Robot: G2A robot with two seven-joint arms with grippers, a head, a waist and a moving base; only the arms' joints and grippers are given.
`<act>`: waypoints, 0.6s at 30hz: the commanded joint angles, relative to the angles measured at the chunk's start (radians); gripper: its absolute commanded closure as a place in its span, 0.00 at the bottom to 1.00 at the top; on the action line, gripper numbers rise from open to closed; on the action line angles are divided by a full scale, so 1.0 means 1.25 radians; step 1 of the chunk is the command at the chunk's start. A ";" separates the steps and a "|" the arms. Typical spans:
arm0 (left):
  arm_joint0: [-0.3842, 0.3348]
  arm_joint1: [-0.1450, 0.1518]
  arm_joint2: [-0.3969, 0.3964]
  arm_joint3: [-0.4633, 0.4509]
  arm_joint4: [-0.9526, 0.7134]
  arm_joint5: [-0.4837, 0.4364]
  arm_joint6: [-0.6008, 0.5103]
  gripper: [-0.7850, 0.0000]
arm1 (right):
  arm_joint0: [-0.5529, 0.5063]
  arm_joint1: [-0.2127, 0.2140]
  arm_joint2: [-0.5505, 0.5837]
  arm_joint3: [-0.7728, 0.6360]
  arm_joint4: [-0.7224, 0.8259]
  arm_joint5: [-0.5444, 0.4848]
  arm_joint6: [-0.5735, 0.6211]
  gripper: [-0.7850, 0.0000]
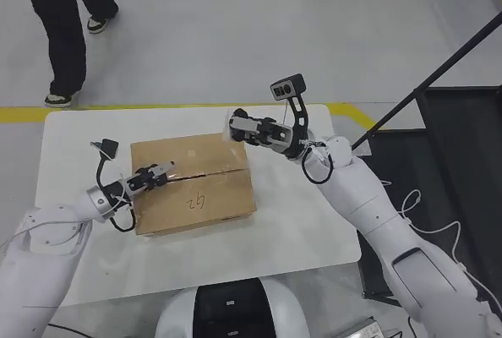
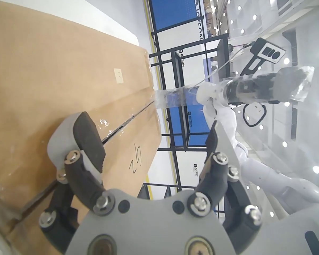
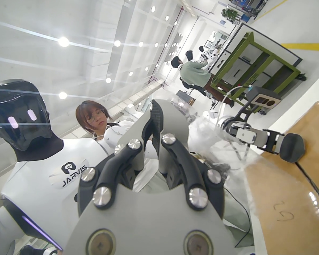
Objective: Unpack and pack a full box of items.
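Brown cardboard box (image 1: 209, 198) sits centre-left of the top view on the white table (image 1: 293, 228). Flaps are down, and a dark seam (image 1: 209, 173) runs across the lid w/ a handwritten mark below it.

Left gripper (image 1: 160, 172) is over the lid at the box's left end, right on the seam line, jaws wide apart, nothing between them. Left wrist view gets in close: one black finger pad (image 2: 89, 139) lies against the cardboard just beside the seam, and the other finger stands well apart from it.

Now the right gripper (image 1: 235, 127), at the box's upper-right corner in the top view, just past the edge. It's pinched closed on a clear tape strip (image 2: 170, 98). Left wrist view tells it best: the tape runs taut from the seam's far end across to that gripper, w/ more clear film bunched round its fingers. Right wrist view backs up the pinch: pads pressed flat together, crumpled film beside them, box lid beyond.

Black metal rack (image 1: 462, 135) stands at the right of the top view, off the table.
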 commanded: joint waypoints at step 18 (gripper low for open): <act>0.064 0.006 -0.106 -0.050 -0.116 -0.036 0.026 0.00 | 0.083 -0.081 -0.117 0.172 -0.026 0.032 0.032 1.00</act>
